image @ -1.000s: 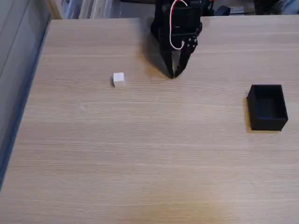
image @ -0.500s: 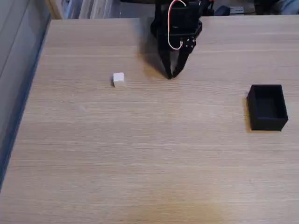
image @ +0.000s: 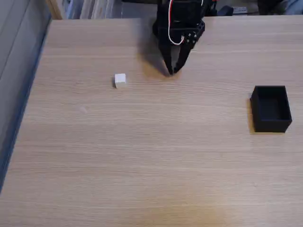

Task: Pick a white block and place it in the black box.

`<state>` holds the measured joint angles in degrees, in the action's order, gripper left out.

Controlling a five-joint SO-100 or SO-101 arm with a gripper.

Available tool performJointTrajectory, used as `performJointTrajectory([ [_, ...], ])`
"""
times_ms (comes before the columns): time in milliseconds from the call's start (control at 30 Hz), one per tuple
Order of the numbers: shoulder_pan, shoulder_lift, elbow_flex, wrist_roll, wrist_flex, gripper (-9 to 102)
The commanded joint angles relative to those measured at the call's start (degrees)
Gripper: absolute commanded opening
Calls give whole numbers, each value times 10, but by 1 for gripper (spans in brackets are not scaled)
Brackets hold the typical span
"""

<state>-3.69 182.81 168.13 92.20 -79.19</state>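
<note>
A tiny white block rests on the wooden table, left of centre toward the far side. The black box stands open-topped and empty near the right edge. My black gripper points down at the far middle of the table, fingertips together and holding nothing. It sits well to the right of the white block and far to the left of the box. Red and white wires loop across the arm above it.
The table's left edge drops off to a grey floor. Shelving and clutter line the far edge behind the arm. Wide bare wood lies between the block, the gripper and the box.
The gripper has lifted and drawn back slightly toward the far edge, with its tips drifting a little left. Block and box have not moved.
</note>
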Motion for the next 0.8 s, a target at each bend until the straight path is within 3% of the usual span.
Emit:
performJointTrajectory([
  [0, -14, -61, -71, -21, 3, 0],
  [300, -121, -192, -209, 2, 8, 2],
  [767, -346, -381, -317, 185, 35, 23],
])
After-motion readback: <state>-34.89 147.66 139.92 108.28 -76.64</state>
